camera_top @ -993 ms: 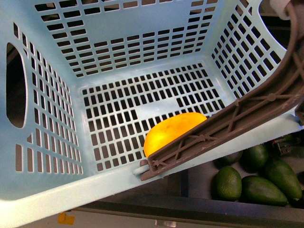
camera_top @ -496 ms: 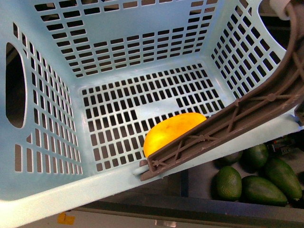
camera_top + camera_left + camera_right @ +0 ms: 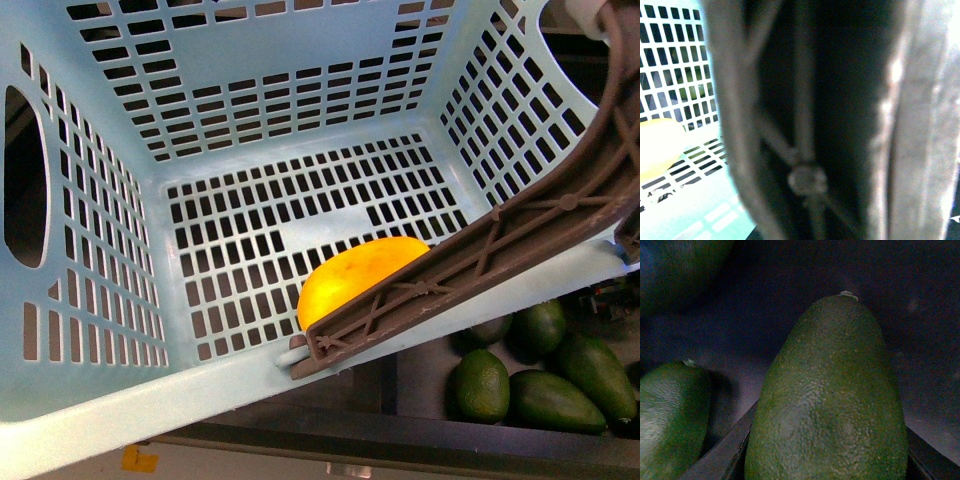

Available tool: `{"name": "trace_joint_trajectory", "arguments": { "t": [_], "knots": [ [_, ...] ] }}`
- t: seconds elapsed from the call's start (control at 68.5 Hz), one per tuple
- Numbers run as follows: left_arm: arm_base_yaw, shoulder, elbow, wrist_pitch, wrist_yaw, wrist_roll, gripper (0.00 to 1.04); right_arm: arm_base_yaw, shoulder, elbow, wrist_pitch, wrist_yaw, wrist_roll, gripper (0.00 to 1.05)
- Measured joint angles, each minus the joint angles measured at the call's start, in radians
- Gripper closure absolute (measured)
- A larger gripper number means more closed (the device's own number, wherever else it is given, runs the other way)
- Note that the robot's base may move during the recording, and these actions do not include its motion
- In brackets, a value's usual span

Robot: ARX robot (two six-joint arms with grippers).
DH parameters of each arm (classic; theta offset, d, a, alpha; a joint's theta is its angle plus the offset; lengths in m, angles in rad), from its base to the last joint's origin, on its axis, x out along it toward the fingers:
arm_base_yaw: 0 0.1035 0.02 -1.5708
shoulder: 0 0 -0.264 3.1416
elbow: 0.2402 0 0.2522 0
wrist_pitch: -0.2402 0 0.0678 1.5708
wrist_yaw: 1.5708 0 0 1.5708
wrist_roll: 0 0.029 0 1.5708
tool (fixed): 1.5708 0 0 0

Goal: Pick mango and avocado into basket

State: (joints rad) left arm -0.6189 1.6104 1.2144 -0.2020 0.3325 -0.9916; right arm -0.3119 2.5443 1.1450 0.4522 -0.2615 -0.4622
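The light teal basket (image 3: 250, 90) fills the front view, tilted toward me. The yellow-orange mango (image 3: 350, 278) lies on its slotted floor, partly behind the brown handle (image 3: 480, 255). My left gripper is shut on the basket; in the left wrist view the brown handle (image 3: 805, 125) fills the frame, blurred, and the fingers do not show. My right gripper is shut on the dark green avocado (image 3: 830, 400), which stands between its dark fingers (image 3: 722, 455) and fills the right wrist view. Only part of the right gripper shows in the front view, at the right edge.
Several more avocados (image 3: 540, 385) lie in a dark bin at the lower right, below the basket's near rim. Another avocado (image 3: 667, 420) lies beside the held one. The bin's front edge (image 3: 400, 445) runs along the bottom.
The basket has shifted slightly to the left and up in the front view, and the mango moved with it. The avocados in the bin have not moved.
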Motion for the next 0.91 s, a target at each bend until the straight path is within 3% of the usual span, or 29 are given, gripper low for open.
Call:
{"name": "trace_joint_trajectory", "arguments": {
  "t": [0.277,0.467,0.745,0.905],
  "knots": [
    [0.0,0.0,0.0,0.0,0.0,0.0,0.92,-0.119,-0.321,-0.244,0.154,-0.142,0.097,0.51],
    [0.0,0.0,0.0,0.0,0.0,0.0,0.92,-0.132,-0.715,-0.46,0.181,-0.272,0.238,0.51],
    [0.0,0.0,0.0,0.0,-0.002,0.0,0.92,-0.02,-1.183,-0.542,0.075,-0.278,0.33,0.51],
    [0.0,0.0,0.0,0.0,0.0,0.0,0.92,0.151,-1.338,-0.529,0.056,-0.179,0.381,0.52]
  ]
}}
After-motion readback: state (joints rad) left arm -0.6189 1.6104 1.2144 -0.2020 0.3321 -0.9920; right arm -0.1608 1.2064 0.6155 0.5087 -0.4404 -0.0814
